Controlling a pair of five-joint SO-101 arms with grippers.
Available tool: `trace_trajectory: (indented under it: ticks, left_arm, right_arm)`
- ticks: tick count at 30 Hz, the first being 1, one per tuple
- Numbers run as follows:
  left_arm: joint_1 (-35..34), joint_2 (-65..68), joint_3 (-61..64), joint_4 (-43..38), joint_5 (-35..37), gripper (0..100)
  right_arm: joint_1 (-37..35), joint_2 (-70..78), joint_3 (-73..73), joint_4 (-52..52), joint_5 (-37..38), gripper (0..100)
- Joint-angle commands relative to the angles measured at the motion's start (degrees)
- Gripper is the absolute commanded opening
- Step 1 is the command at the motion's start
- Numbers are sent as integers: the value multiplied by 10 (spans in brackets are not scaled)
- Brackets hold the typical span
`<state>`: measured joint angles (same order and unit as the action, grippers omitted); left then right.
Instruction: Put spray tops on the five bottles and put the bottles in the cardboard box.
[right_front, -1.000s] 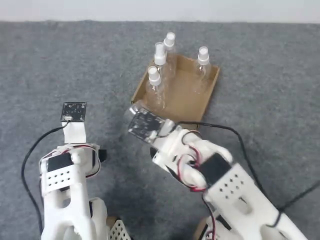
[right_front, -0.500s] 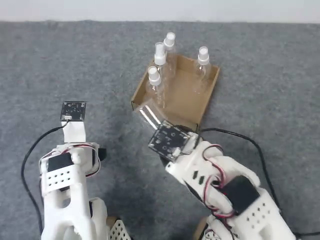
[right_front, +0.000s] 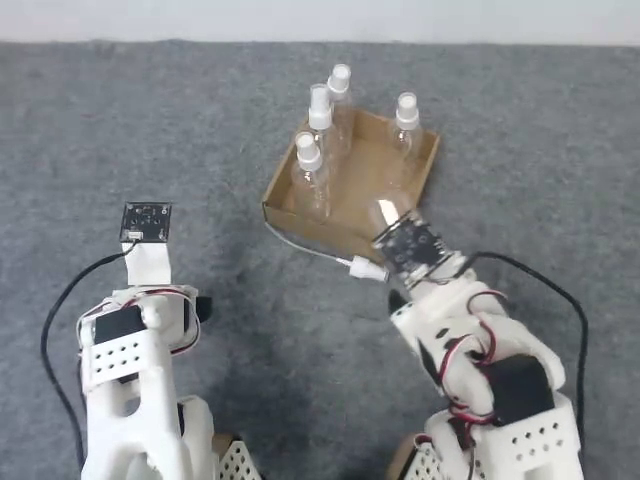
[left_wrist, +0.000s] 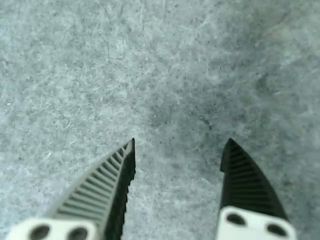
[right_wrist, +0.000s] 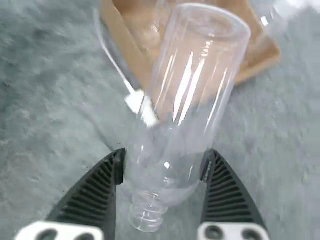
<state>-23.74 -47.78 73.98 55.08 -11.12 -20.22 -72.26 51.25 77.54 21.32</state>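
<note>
My right gripper (right_wrist: 164, 160) is shut on a clear bottle (right_wrist: 190, 85) that has no top; its open neck points back at the wrist. In the high view this bottle (right_front: 385, 212) hangs over the front edge of the cardboard box (right_front: 425, 165). A white spray top (right_front: 366, 268) with a long thin tube lies on the carpet just in front of the box, and the right wrist view has the spray top (right_wrist: 135, 102) beside the bottle. Several capped bottles (right_front: 309, 172) stand in the box. My left gripper (left_wrist: 180, 145) is open over bare carpet.
The left arm (right_front: 135, 340) rests at the front left, well away from the box. Grey carpet (right_front: 520, 120) covers the table on all sides of the box. A black cable (right_front: 545, 285) runs off the right arm.
The right arm has swung to the right with the bottle, from the box's front left corner to its front right edge. The spray top on the carpet has come into view. The left arm kept still.
</note>
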Motion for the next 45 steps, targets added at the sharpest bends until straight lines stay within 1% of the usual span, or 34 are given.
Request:
trace_trajectory:
  ticks: [1,3,6,11,17,22,25,31,34,35,38,40,42,45]
  left_arm:
    - [1,0,-22,-13,4,257]
    - [1,0,-22,-13,4,257]
    - [1,0,-22,-12,4,257]
    - [2,0,-18,-14,4,257]
    - [2,0,-18,-14,4,257]
    - [2,0,-18,-14,4,257]
    - [2,0,-17,-14,4,257]
    - [2,0,-17,-14,4,257]
    - [2,0,-17,-14,4,257]
    - [2,0,-17,-14,4,257]
    - [2,0,-17,-14,3,257]
    - [2,0,-17,-14,3,257]
    - [2,0,-17,-14,3,257]
    - [2,0,-17,-14,4,257]
  right_arm:
    - [58,-7,-7,9,-6,76]
    - [88,-7,4,7,-7,76]
    - [108,-7,28,8,-9,80]
    - [109,-7,64,4,-94,80]
    - [107,-7,74,2,-140,76]
    - [107,-12,144,-53,-140,69]
    - [107,-13,185,-109,-136,6]
    - [110,-13,243,-189,-136,6]
    - [108,-13,258,-198,-149,6]
    - [107,-13,261,-197,-170,6]
    - [108,-7,261,-196,-265,7]
    - [109,-7,260,-196,-287,10]
    - [110,-7,258,-196,-307,48]
    - [111,-6,258,-196,-348,151]
